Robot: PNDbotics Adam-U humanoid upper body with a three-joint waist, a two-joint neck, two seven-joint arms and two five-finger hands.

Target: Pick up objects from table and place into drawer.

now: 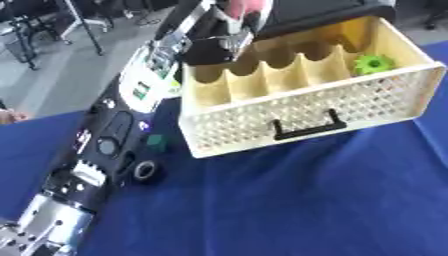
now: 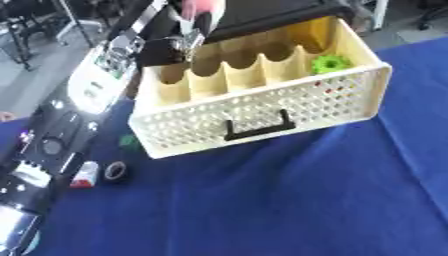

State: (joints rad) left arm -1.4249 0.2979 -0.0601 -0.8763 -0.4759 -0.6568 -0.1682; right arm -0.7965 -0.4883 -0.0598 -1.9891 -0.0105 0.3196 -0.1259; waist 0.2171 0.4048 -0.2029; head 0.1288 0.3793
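Note:
A cream drawer [image 1: 350,107] with a perforated front and a black handle [image 1: 306,127] stands pulled out on the blue cloth. It is divided into several compartments. A green gear [image 1: 374,64] lies in its right compartment. My left arm runs up the left side, and my left hand [image 1: 217,47] hovers over the drawer's back left corner. Its fingers are curled around a pink object [image 1: 245,9], partly cut off at the top edge. On the cloth left of the drawer lie a small green piece [image 1: 157,142], a black ring [image 1: 144,170] and a small red and white thing [image 2: 85,175].
The blue cloth [image 1: 306,200] stretches to the front and right of the drawer. A dark cabinet [image 1: 324,12] rises behind the drawer. Grey floor and chair legs [image 1: 52,30] show at the far left.

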